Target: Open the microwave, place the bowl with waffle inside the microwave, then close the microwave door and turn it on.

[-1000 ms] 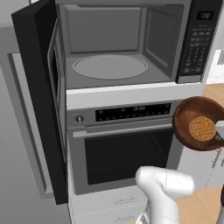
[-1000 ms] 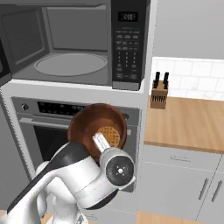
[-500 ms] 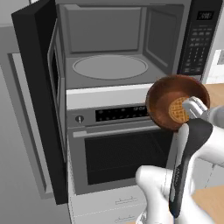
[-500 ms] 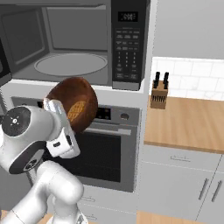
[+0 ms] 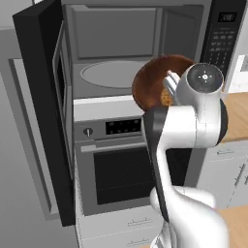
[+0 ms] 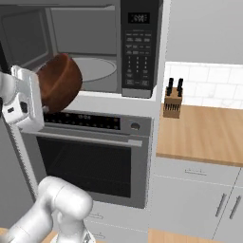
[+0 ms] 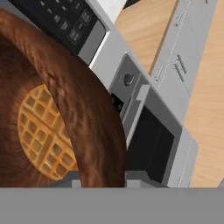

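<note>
- The bowl (image 5: 154, 82) is held up in the air, tipped on its side, just in front of the open mouth of the microwave (image 5: 121, 53).
- The fingers (image 7: 99, 178) are clamped on the bowl's thick rim (hand view).
- A golden waffle (image 7: 43, 133) lies inside against the bowl's bottom.
- The microwave door (image 5: 41, 97) stands swung wide to the left; the pale turntable (image 5: 109, 73) is bare.
- Below sits a steel-fronted oven (image 6: 90, 156); a knife block (image 6: 172, 99) stands on the wooden bench (image 6: 204, 135).
</note>
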